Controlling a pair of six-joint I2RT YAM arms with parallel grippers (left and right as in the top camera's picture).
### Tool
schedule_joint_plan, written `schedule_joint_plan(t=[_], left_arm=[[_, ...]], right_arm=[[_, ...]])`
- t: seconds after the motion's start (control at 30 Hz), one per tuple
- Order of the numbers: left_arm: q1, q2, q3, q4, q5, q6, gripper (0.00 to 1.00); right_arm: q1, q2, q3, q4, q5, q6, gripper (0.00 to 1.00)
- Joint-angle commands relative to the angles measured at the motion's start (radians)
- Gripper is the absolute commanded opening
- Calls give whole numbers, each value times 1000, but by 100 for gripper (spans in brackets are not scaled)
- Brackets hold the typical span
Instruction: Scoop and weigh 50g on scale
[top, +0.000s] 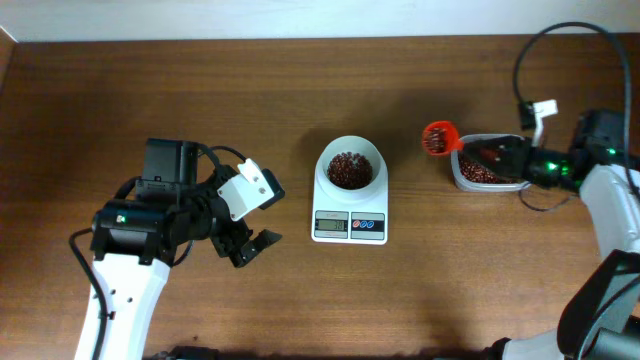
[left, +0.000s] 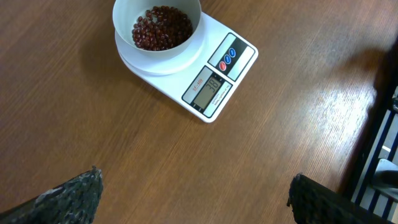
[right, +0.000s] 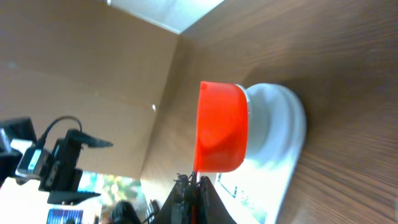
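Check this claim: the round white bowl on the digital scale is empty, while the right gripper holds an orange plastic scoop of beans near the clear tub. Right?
Wrong: the round white bowl of the white digital scale holds dark reddish-brown beans, as the overhead view shows. The right gripper does hold the orange plastic scoop near the clear tub.

The scale (left: 214, 74) readout is readable as about 38 from the left wrist; its bowl (left: 155, 57) is clipped by the top edge. From the right wrist, the orange scoop (right: 221, 127) hides the bowl's inside. Overhead, the right gripper (top: 482, 153) covers part of the clear tub (top: 456, 174).
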Motion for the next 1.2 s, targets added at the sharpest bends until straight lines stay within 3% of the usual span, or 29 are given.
schedule_joint_plan(t=[0.0, 0.43, 0.87, 1.03, 1.17], left_arm=[[5, 2, 19, 2, 3, -5, 99], [5, 2, 19, 2, 4, -5, 99], [5, 2, 19, 2, 4, -5, 99], [5, 2, 19, 2, 3, -5, 99], [5, 2, 19, 1, 3, -5, 99]], right_arm=[[84, 11, -2, 14, -36, -4, 4], [312, 11, -2, 86, 61, -4, 4], [383, 11, -2, 241, 270, -22, 4], [409, 11, -2, 250, 304, -140, 4], [426, 11, -2, 254, 397, -152, 4]])
